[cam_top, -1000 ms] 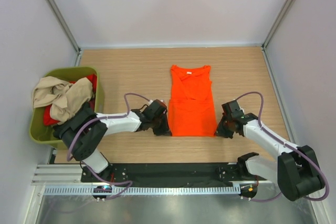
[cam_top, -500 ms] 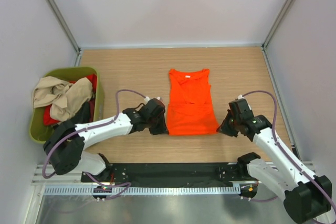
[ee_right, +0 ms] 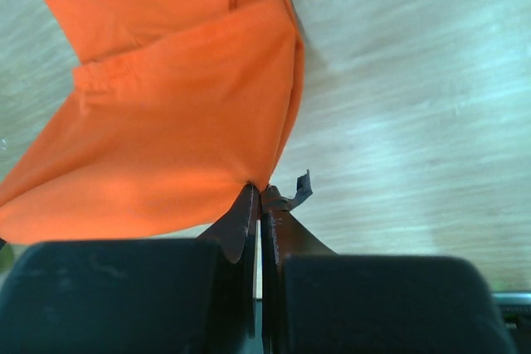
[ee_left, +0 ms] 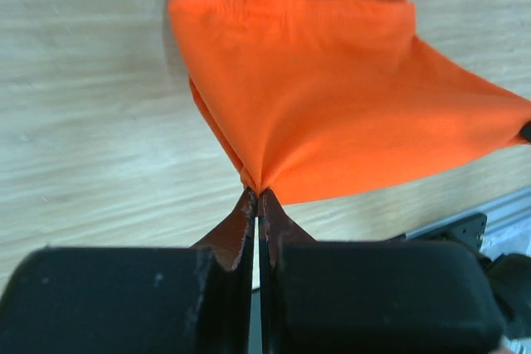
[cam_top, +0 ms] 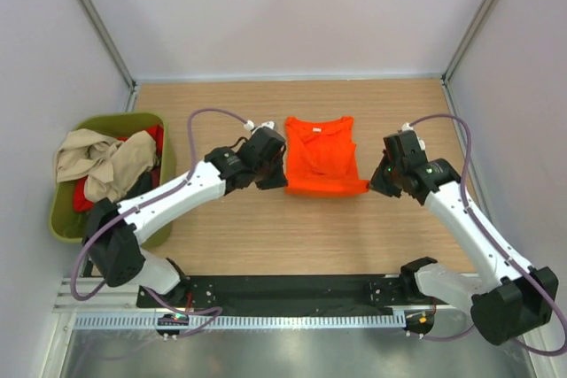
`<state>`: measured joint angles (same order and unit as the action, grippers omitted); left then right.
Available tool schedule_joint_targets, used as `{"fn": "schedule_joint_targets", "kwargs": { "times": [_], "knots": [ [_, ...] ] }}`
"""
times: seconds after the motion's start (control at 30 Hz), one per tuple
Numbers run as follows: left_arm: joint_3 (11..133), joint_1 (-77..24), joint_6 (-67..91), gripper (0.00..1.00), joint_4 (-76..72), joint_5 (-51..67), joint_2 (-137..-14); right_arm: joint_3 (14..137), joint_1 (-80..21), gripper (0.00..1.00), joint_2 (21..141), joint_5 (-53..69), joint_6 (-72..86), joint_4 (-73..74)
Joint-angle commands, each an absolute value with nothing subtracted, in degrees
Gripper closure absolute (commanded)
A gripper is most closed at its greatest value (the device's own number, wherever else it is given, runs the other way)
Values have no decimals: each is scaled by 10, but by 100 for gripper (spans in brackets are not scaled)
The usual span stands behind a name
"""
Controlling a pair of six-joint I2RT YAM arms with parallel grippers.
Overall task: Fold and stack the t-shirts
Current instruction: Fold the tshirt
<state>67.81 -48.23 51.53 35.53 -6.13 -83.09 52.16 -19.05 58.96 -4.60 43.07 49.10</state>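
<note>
Your top view looks steeply down from above and behind the arm bases, facing the far wall. It stands far enough back to take in the whole worktop (cam_top: pixel 266 245), both arms and the tub (cam_top: pixel 124 117) at the left edge. Your left wrist view sits close behind the left pincer (ee_left: pixel 258 198) and looks along its jaws, down at the wood. Your right wrist view sits equally close behind the right pincer (ee_right: pixel 260 192), also angled down at the wood. All three views share the shirt (cam_top: pixel 323 161). Each wrist view shows one near corner of it close up, and the left wrist view also reaches the opposite corner at its right edge.
</note>
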Motion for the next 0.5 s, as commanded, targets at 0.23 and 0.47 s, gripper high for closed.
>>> {"fn": "schedule_joint_targets", "kwargs": {
  "times": [0.23,0.47],
  "knots": [
    [862,-379,397,100,376,-38,-953,690,-165,99,763,-84,369,414],
    [986,-329,373,100,349,-4,-1059,790,-131,99,889,-58,344,384]
  ]
}}
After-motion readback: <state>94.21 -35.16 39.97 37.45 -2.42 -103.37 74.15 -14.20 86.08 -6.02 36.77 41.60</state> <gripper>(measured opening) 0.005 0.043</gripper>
